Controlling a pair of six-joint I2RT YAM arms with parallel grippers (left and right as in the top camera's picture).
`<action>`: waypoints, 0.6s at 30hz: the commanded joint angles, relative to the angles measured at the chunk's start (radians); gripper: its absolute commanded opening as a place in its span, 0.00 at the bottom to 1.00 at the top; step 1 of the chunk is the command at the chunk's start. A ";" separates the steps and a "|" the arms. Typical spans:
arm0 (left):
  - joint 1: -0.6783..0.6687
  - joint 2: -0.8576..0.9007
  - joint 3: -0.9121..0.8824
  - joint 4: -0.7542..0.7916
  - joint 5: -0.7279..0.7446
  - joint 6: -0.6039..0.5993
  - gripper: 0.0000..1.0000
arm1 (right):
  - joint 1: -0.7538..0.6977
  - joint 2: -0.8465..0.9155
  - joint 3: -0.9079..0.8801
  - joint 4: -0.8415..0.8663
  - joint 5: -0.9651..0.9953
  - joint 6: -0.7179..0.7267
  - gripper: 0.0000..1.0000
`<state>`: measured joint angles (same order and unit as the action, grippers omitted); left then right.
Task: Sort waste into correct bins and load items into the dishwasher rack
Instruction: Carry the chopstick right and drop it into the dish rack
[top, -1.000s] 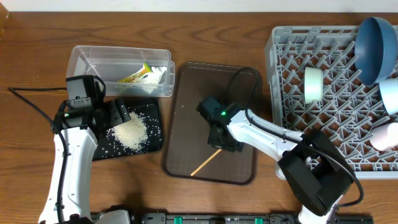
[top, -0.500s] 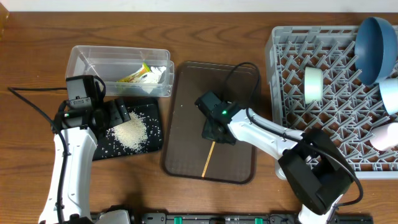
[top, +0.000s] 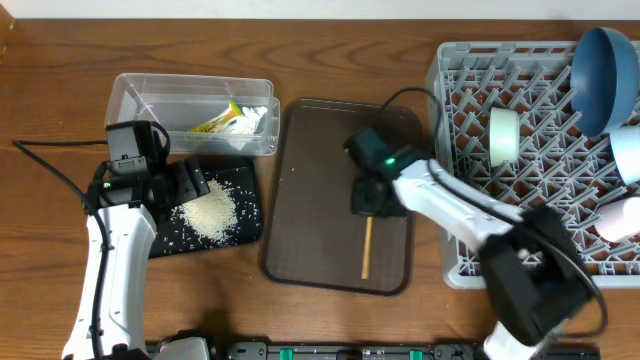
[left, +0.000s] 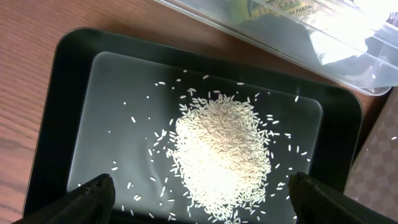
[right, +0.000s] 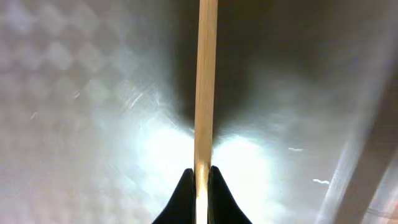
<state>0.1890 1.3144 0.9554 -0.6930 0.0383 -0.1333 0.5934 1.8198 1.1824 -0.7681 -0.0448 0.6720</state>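
Overhead and left wrist above rice (top: 210, 213)

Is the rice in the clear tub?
No, the rice lies heaped in the black bin, beside the tub.

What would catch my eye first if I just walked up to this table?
Probably the right gripper pinching a thin wooden stick over the brown tray at the centre. Next, the big grey dishwasher rack on the right, with a dark blue bowl propped in its far corner, and the white rice heap in the black bin on the left.
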 joint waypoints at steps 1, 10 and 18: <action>0.004 -0.010 0.004 -0.002 -0.006 0.002 0.92 | -0.040 -0.144 0.060 -0.048 0.011 -0.223 0.01; 0.004 -0.010 0.004 -0.002 -0.006 0.001 0.91 | -0.178 -0.378 0.075 -0.233 0.024 -0.375 0.01; 0.004 -0.010 0.004 -0.002 -0.006 0.001 0.92 | -0.308 -0.410 0.074 -0.319 0.145 -0.418 0.01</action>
<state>0.1890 1.3144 0.9554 -0.6926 0.0383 -0.1337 0.3180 1.4174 1.2484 -1.0767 0.0254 0.2993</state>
